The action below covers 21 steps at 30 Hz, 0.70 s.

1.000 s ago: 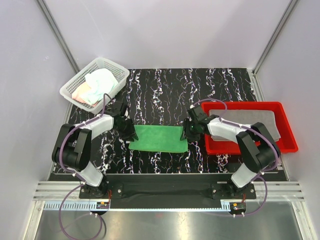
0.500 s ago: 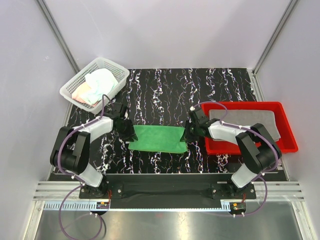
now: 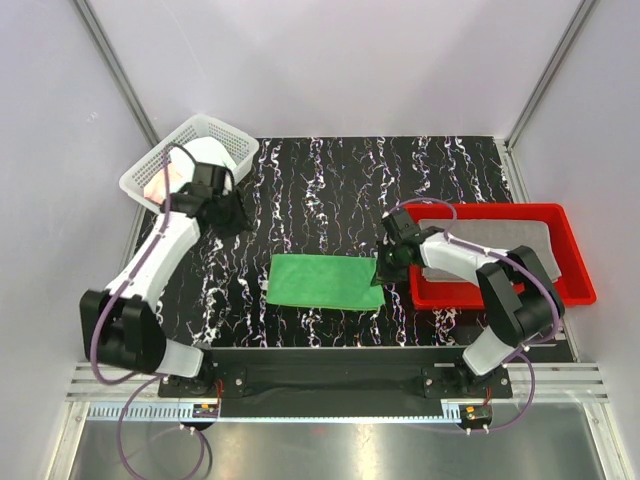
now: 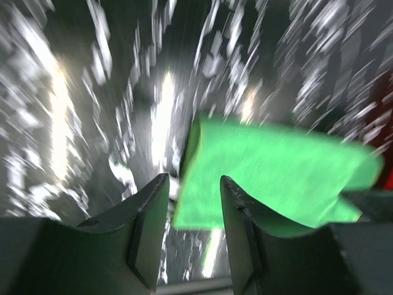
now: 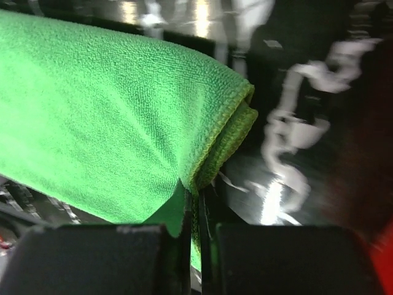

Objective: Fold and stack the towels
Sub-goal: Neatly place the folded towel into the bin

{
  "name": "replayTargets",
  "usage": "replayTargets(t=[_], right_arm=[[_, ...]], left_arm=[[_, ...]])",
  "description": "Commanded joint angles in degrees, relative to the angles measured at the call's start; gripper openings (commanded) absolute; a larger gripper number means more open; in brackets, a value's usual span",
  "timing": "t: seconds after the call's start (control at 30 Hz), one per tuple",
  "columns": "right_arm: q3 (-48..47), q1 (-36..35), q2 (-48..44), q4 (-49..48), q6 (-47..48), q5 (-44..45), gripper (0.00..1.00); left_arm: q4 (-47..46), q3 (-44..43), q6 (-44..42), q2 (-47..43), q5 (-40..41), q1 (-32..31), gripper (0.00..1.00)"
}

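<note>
The left wrist view is badly blurred. It shows little beyond the left hand (image 4: 192, 181) with its two dark fingers (image 4: 147, 221) standing apart and nothing between them, and the green towel (image 4: 270, 178) as a bright patch well beyond them.

From above, the left arm reaches back and left. It crosses the white mesh basket (image 3: 240, 145) and covers much of what is inside. A pale cloth (image 3: 203, 150) and what may be a pink one (image 3: 150, 185) show past it, and their folds cannot be made out. The left hand (image 3: 228, 212) hangs just off the basket's near right side.

The green towel (image 3: 325, 281) lies folded and flat as a rectangle near the front middle of the black, white-veined surface (image 3: 330, 180). Its right end is just beside the left wall of the red tray (image 3: 570, 298).

The right hand (image 3: 385, 268) sits in that narrow gap. In its own wrist view, the right hand (image 5: 191, 236) is closed tight on the doubled edge of the green towel (image 5: 110, 123), though the pinched part is hidden between the fingers.

A grey towel (image 3: 490, 240) lies in the tray, and the right arm covers its near left part. Beyond the green towel's far edge, the surface shows in a wide band between basket and tray.
</note>
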State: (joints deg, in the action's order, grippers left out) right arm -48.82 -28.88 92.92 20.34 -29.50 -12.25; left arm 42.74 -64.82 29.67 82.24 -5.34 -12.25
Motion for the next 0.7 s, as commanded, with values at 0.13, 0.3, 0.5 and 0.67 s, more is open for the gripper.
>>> replayTargets(t=[0.13, 0.3, 0.5, 0.67], right_arm=[[-15.5, 5.4, -2.2, 26.7, 11.6, 5.9, 0.0], [-23.0, 9.7, -2.7, 34.6, 15.8, 7.5, 0.0], [-31.8, 16.0, -2.8, 41.8, 21.2, 9.9, 0.0], [-35.7, 24.6, -2.0, 45.0, 25.5, 11.5, 0.0]], left_arm=[[-0.5, -3.4, -5.0, -4.5, 5.7, 2.4, 0.45], [-1.9, -0.8, -6.3, -2.3, 0.8, 2.4, 0.45], [-2.6, -0.7, -6.6, -1.3, -2.2, 2.3, 0.46], [-3.0, 0.0, -6.6, -1.8, -2.6, 2.3, 0.46]])
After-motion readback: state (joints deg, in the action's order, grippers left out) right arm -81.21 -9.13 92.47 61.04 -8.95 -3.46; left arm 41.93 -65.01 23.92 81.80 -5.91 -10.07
